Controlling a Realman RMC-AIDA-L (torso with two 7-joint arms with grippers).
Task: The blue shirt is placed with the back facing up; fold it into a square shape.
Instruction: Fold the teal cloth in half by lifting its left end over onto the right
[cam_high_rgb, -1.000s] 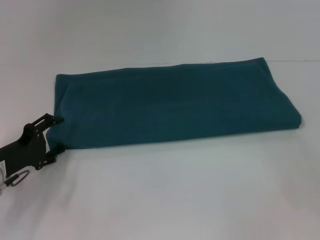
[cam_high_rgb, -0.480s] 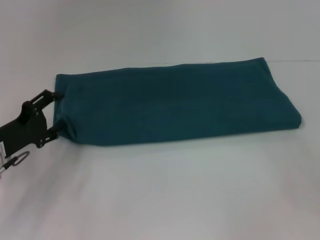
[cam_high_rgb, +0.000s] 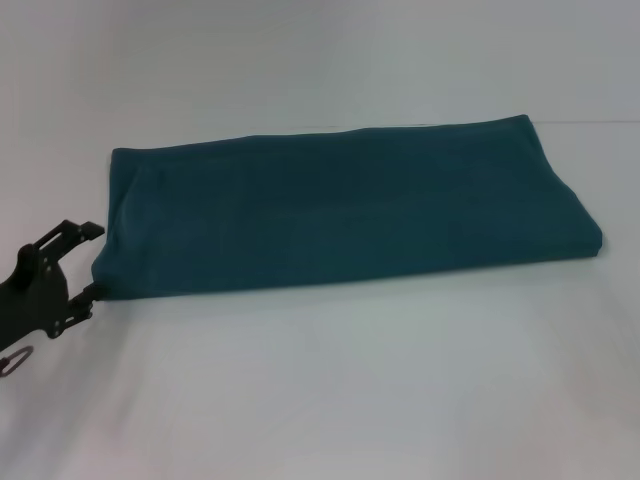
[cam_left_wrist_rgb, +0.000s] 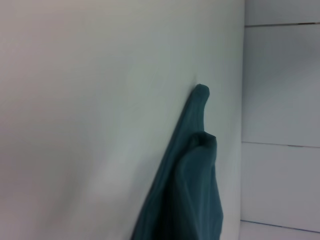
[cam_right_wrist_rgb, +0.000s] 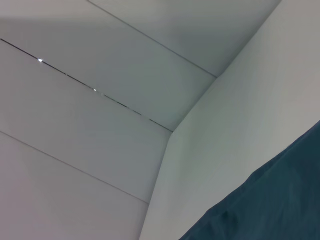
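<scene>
The blue shirt (cam_high_rgb: 340, 205) lies folded into a long flat rectangle across the white table, plain side up. My left gripper (cam_high_rgb: 93, 260) is open at the shirt's left end. One fingertip is beside the left edge and the other is by the near left corner. No cloth shows between them. The left wrist view shows the shirt's (cam_left_wrist_rgb: 192, 185) folded end running away along the table. The right wrist view shows one corner of the shirt (cam_right_wrist_rgb: 280, 200). My right gripper is out of view.
The white table (cam_high_rgb: 320, 390) stretches in front of and behind the shirt. Its edge and the pale panelled wall beyond show in the right wrist view (cam_right_wrist_rgb: 165, 165) and the left wrist view (cam_left_wrist_rgb: 243, 100).
My left gripper went away from me along the shirt's left end, pushing the edge in, then drew back left and towards me. The left edge has settled flat again.
</scene>
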